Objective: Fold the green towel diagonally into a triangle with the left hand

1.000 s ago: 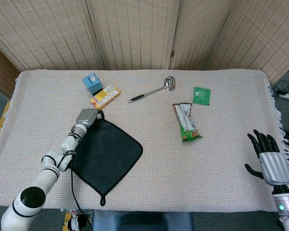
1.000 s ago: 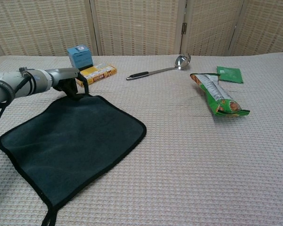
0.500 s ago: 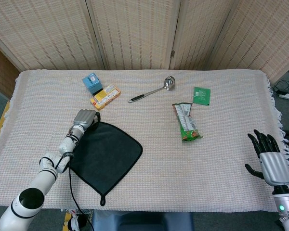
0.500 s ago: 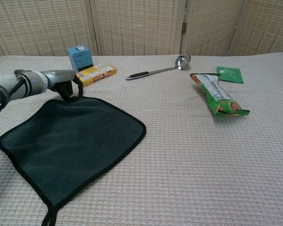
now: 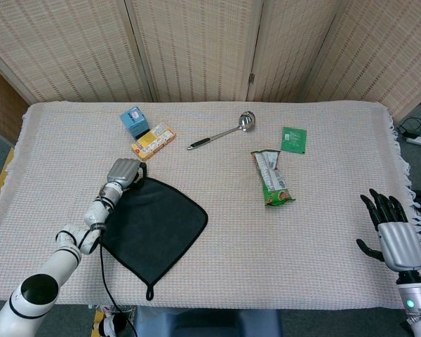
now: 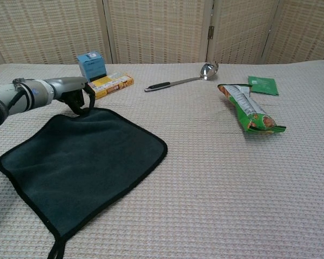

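Left hand sits at the towel's far corner, fingers curled onto its edge; the towel lies flat on the worktop. Grasp step: next, carry it to the near corner. Right hand idles, fingers spread.

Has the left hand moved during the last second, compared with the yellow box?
Yes. In the chest view the left hand, at the towel corner, has shifted slightly left, away from the yellow box.
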Controlling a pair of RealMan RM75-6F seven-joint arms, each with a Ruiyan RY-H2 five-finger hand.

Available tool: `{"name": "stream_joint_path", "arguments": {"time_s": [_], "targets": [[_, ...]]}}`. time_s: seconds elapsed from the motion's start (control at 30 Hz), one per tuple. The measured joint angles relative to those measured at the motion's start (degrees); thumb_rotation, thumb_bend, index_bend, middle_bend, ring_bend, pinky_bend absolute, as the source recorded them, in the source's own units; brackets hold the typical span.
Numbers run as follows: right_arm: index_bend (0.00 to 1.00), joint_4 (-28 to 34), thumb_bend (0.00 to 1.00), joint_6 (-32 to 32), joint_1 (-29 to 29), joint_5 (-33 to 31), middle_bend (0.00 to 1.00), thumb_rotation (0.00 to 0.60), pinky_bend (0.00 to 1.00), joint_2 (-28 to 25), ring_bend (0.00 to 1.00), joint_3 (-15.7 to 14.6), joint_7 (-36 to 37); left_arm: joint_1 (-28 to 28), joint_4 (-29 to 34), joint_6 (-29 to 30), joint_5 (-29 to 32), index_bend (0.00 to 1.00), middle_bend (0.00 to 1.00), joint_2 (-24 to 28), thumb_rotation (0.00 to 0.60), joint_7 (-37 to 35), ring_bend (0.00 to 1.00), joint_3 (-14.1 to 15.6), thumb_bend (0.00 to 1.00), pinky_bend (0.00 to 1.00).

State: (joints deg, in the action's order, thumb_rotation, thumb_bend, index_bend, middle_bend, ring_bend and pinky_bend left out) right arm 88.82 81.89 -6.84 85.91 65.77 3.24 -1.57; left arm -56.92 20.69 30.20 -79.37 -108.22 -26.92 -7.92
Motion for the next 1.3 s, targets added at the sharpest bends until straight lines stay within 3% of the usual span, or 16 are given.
{"name": "stream_joint_path", "arguments": {"time_s": [0.2, 0.4, 0.6, 0.73, 0.83, 0.97, 1.13, 1.3], "targets": [[0.0, 0.21, 0.29, 0.25, 0.08, 0.74, 0.0, 0.6, 0.0, -0.18, 0.0, -0.31, 0.34, 0.75, 4.3, 3.53, 0.69, 0.81, 1.0, 2.3, 0.6, 1.42, 1.0, -1.01, 0.54, 1.0], [0.0, 0.73, 0.29, 1.18, 0.33, 2.65, 0.0, 0.6, 0.0, -0.52, 0.0, -1.02, 0.84, 3.62, 13.88, 13.11, 2.29, 0.81, 1.0, 6.2, 0.6, 9.36, 1.0, -2.95, 0.54, 1.0], [0.0, 1.21, 0.29, 2.6, 0.79, 4.9, 0.0, 0.6, 0.0, -1.22, 0.0, -1.84, 1.99, 9.14, 31.64, 25.38, 4.5, 0.81, 1.0, 11.93, 0.6, 23.93, 1.0, -4.59, 0.54, 1.0], [0.0, 1.41, 0.28, 3.42, 1.05, 6.44, 0.0, 0.6, 0.0, -1.61, 0.0, -2.45, 2.64, 14.43, 47.81, 34.26, 5.6, 0.81, 1.0, 16.78, 0.6, 33.93, 1.0, -4.54, 0.54, 1.0], [0.0, 1.56, 0.28, 4.21, 1.25, 7.87, 0.0, 0.6, 0.0, -1.8, 0.0, -2.93, 2.98, 19.36, 58.86, 41.68, 5.54, 0.81, 1.0, 19.91, 0.6, 40.63, 1.0, -3.24, 0.54, 1.0], [0.0, 1.76, 0.29, 5.18, 1.5, 9.49, 0.0, 0.6, 0.0, -1.95, 0.0, -3.5, 3.24, 26.67, 67.81, 51.5, 3.51, 0.81, 1.0, 21.92, 0.6, 48.09, 1.0, 0.68, 0.54, 1.0], [0.0, 1.87, 0.29, 6.35, 1.83, 11.28, 0.0, 0.6, 0.0, -2.17, 0.0, -4.2, 3.7, 32.65, 69.26, 57.1, -1.54, 0.81, 1.0, 19.59, 0.6, 52.27, 1.0, 6.86, 0.54, 1.0], [0.0, 1.78, 0.28, 7.08, 2.13, 11.93, 0.0, 0.6, 0.0, -2.56, 0.0, -4.52, 4.51, 35.54, 65.87, 57.25, -2.63, 0.81, 1.0, 14.87, 0.6, 52.64, 1.0, 9.82, 0.54, 1.0]]}}
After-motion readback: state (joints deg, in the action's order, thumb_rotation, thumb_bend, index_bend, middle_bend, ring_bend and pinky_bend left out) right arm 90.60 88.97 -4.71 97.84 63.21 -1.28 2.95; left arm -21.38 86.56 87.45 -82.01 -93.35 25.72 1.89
